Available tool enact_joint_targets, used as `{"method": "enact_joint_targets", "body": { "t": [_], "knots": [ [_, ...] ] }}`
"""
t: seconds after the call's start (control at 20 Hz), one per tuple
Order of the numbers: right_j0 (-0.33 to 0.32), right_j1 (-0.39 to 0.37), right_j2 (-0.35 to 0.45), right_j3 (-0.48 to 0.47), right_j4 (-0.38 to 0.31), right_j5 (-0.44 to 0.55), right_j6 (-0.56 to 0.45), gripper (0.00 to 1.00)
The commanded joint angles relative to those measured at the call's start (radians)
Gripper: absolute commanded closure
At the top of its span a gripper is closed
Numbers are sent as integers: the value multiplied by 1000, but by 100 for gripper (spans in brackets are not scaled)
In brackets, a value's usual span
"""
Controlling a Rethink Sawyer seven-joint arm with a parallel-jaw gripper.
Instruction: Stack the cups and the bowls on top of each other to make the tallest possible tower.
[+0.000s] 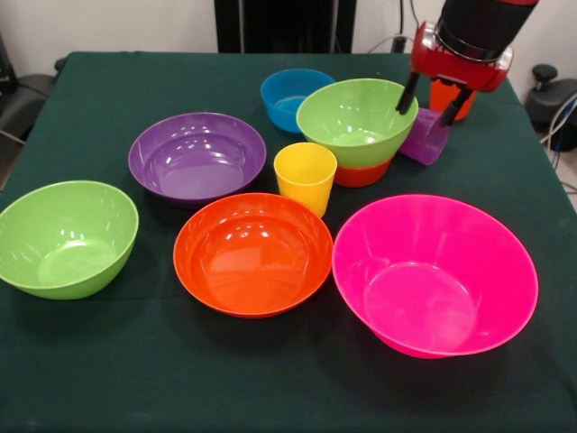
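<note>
My gripper [422, 117] hangs at the back right, its jaws open around the right rim of a green bowl, above the tilted purple cup [425, 140]. That green bowl sits nested on the small orange bowl [362, 174]. The orange cup [448, 97] stands behind the gripper, mostly hidden. The yellow cup [306, 176] stands upright in the middle. The large orange bowl [253, 254] is at front centre, the huge pink bowl [435, 275] at front right, the purple bowl [196, 155] at middle left, the second green bowl [66, 237] at far left, and the small blue bowl [293, 97] at the back.
All bowls rest on a dark green tablecloth [108, 81]. The robot's black pedestal [284, 25] stands at the table's far edge. Dark chairs and cables show beyond the table's left and right sides.
</note>
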Motion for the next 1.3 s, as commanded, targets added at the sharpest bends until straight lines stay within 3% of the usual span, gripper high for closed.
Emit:
{"method": "enact_joint_targets", "body": {
  "t": [0.05,0.45,0.8,1.3],
  "knots": [
    [6,-32,125,49,29,89,116,0],
    [23,-87,122,132,40,58,130,0],
    [28,-94,118,144,44,51,127,0],
    [24,-121,129,269,38,-62,107,0]
  ]
}}
